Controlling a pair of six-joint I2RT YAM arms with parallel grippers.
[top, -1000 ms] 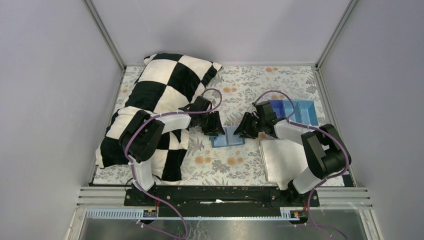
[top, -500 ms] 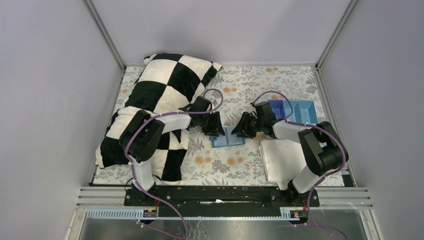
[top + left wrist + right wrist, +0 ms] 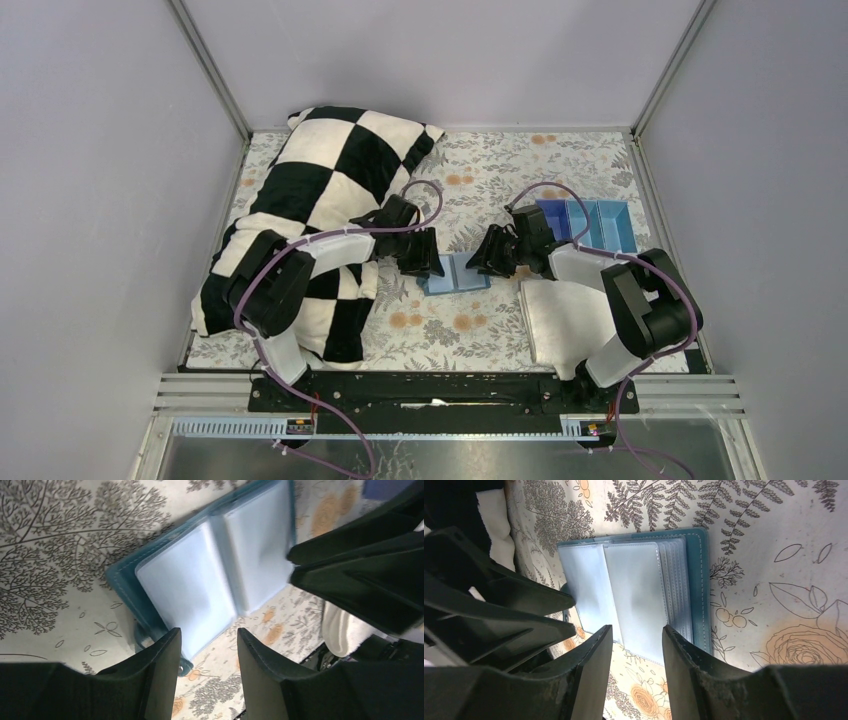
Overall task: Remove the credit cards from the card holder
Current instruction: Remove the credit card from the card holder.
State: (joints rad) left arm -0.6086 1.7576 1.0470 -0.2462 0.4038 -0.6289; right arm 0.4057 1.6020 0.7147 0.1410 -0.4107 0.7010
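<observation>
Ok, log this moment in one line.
card holder: open flat | left end effector: open, at its left edge | right end effector: open, at its right edge | cards: none visible

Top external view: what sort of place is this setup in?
Most likely a lab robot cell staged to look homely: plain grey walls and metal corner rails box in a surface under a floral cloth, which carries a checkered pillow and a blue compartment tray.

Setting: robot test cell in a laboratory.
Enclosure: plain grey walls (image 3: 450, 60) joined by aluminium posts (image 3: 208, 70).
Rig: left arm (image 3: 300, 268) and right arm (image 3: 640, 300) bolted to a black rail (image 3: 440, 392), purple cables (image 3: 546, 184) exposed.
Worktop: covered by a floral cloth (image 3: 500, 170).
</observation>
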